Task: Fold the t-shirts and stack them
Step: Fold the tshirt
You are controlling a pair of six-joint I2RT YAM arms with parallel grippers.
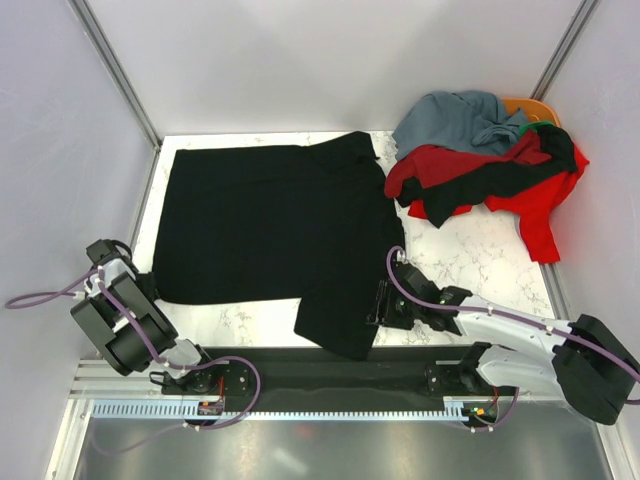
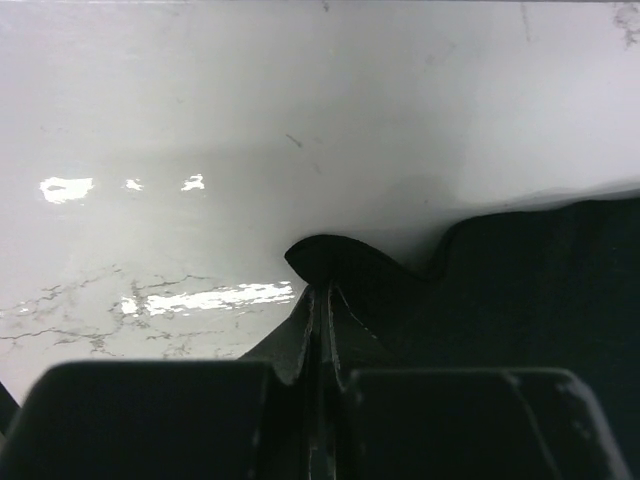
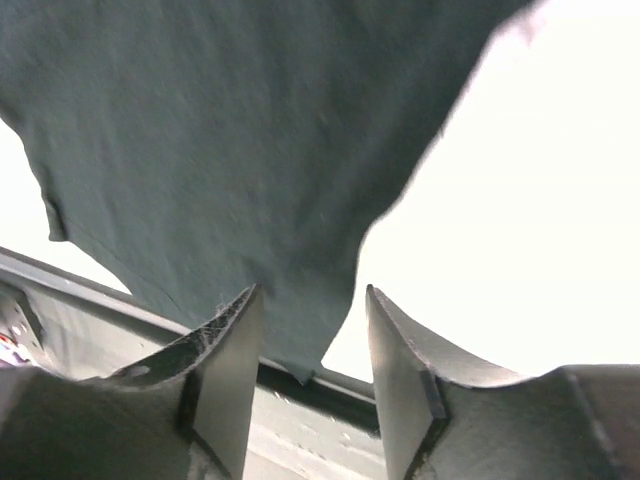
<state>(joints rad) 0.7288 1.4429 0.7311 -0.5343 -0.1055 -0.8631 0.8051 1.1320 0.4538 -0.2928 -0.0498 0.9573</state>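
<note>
A plain black t-shirt (image 1: 260, 215) lies spread flat on the marble table, one sleeve reaching to the front edge. My left gripper (image 1: 146, 286) is at its near-left corner. In the left wrist view the jaws (image 2: 322, 292) are shut, pinching the shirt's edge (image 2: 540, 290). My right gripper (image 1: 378, 303) is at the shirt's near-right part. In the right wrist view it (image 3: 310, 295) is open, with a corner of the cloth (image 3: 220, 140) hanging between the fingers. A pile of grey-blue (image 1: 455, 118), red (image 1: 525, 195), black (image 1: 490, 178) and green (image 1: 537, 127) tees lies at the back right.
White walls close in the table on the left, back and right. A black rail (image 1: 330, 380) with the arm bases runs along the front edge. Bare marble (image 1: 480, 260) shows to the right of the spread shirt, in front of the pile.
</note>
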